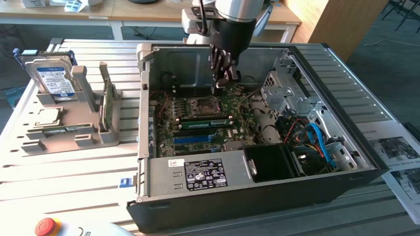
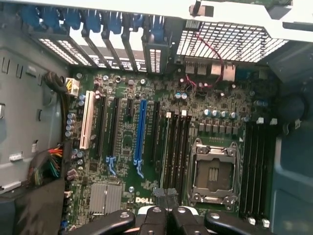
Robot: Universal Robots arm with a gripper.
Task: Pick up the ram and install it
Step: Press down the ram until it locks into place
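The gripper (image 1: 223, 79), fingers pressed together and empty, hangs above the motherboard, where the ram lies lengthwise in its slot.

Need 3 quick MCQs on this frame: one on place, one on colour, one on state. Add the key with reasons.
1. Where is the hard drive?
A. Inside the case
B. Upright in the grey holder, on the exterior view's left of the case
C. Flat on the floor

2. What colour is the long slot that stands out among the black ones on the motherboard?
A. Blue
B. Red
C. Yellow

3. How are the fingers of the gripper?
A. Wide open
B. Clamped on the hard drive
C. Shut, above the motherboard

Key:
1 B: the blue-labelled drive stands in the holder outside the case.
2 A: the wrist view shows it bright blue.
3 C: the fingers meet, with nothing visible between them.
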